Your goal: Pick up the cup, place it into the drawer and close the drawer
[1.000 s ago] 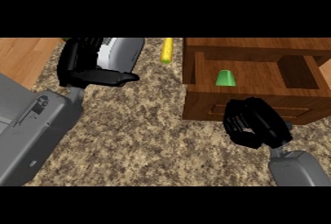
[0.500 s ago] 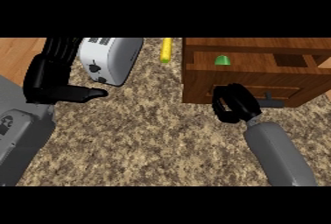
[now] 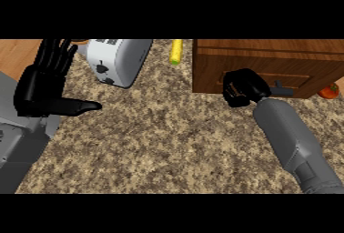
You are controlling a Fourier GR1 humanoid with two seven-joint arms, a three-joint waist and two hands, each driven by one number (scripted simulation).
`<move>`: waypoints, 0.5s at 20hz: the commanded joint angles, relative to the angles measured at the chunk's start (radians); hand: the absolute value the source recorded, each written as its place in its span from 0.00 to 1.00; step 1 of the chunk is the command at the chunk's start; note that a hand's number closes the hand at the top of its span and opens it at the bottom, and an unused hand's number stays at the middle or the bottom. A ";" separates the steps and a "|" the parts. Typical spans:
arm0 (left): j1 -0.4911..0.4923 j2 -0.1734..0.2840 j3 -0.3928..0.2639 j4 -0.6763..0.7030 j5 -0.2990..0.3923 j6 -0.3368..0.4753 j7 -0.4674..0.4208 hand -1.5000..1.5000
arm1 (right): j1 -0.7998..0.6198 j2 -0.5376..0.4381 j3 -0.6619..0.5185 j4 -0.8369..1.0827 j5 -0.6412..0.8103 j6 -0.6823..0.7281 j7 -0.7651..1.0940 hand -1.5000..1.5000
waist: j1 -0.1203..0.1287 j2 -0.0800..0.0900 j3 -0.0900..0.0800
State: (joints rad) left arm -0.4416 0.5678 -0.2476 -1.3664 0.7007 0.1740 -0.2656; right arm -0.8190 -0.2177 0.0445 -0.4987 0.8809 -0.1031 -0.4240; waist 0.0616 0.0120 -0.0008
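The wooden drawer [image 3: 269,68] at the upper right stands closed, its front flush with the cabinet. The green cup does not show anywhere. My right hand [image 3: 243,88] rests against the drawer front just left of the dark handle [image 3: 285,90], fingers curled with nothing in them. At the left edge my left hand [image 3: 47,84] is held up and open, fingers straight and thumb pointing right, apart from everything.
A white toaster [image 3: 118,59] lies on the speckled counter [image 3: 154,150] at the upper left. A yellow corn-like item [image 3: 176,51] lies between toaster and cabinet. A red-orange item [image 3: 329,91] peeks out at the right edge.
The drawer, open with the green cup inside a second ago, has slid shut and the cup is now hidden. My right hand moved up against the drawer front.
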 commanded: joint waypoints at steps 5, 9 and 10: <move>0.010 -0.011 0.001 -0.004 -0.002 -0.046 -0.003 0.00 | -0.156 -0.089 -0.088 0.211 -0.034 0.052 -0.010 1.00 | 0.029 0.026 0.004; 0.048 -0.002 0.012 -0.001 0.017 -0.108 -0.031 0.00 | -0.135 -0.115 -0.119 0.227 -0.064 0.046 -0.043 1.00 | 0.051 0.035 0.005; 0.031 -0.030 -0.008 0.009 0.002 -0.089 -0.030 0.00 | -0.162 -0.117 -0.124 0.225 -0.073 0.072 -0.057 1.00 | 0.041 0.036 0.005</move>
State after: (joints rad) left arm -0.4141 0.5580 -0.2435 -1.3634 0.7062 0.0981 -0.2882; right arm -0.8818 -0.2463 -0.0148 -0.3464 0.8297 -0.0218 -0.5506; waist 0.0845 0.0096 -0.0052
